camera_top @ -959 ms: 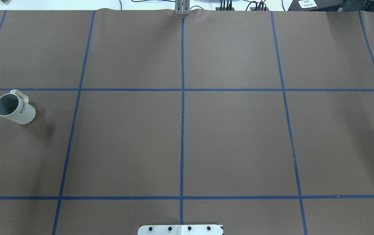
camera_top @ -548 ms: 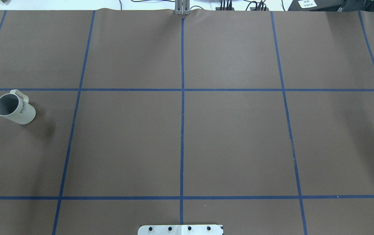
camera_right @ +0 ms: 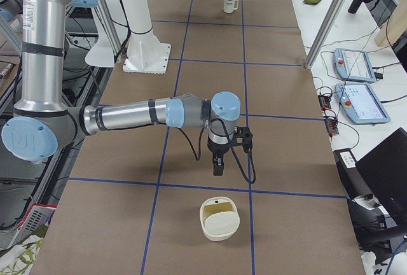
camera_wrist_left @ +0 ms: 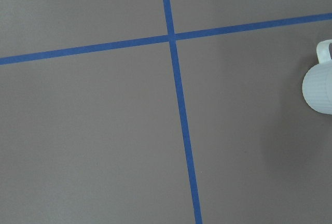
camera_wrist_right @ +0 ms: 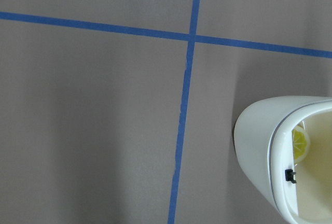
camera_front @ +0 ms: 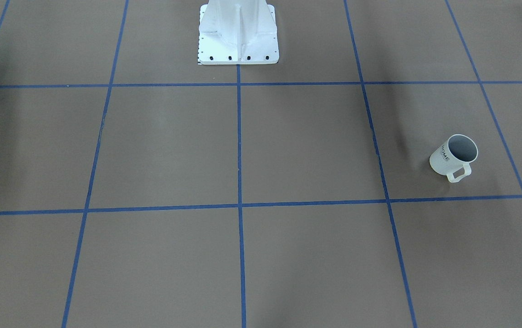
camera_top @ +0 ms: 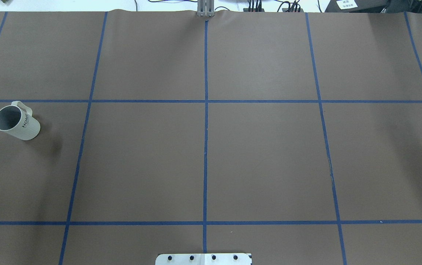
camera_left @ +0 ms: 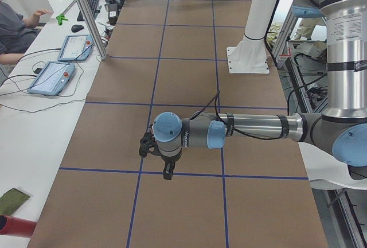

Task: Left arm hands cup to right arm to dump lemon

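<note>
The cup (camera_top: 17, 122) is a white mug with black "HOME" lettering. It stands alone at the table's left end, handle towards the far side, and also shows as the cup (camera_front: 453, 156), small and far as the cup (camera_right: 230, 4), and at the edge as the cup (camera_wrist_left: 319, 86). The part of its grey inside that shows holds nothing, and what looks like the lemon shows inside the white container. My left gripper (camera_left: 167, 173) hangs high over the table, fingers down. My right gripper (camera_right: 218, 165) hangs the same way at the other end. I cannot tell whether either is open or shut.
A white lidded container (camera_right: 220, 219) sits near the right gripper, and a yellow piece (camera_wrist_right: 300, 142) shows inside it. The robot's white pedestal (camera_front: 238, 32) stands mid-table at its edge. A seated person (camera_left: 11, 30) and control tablets (camera_left: 51, 77) are beside the table.
</note>
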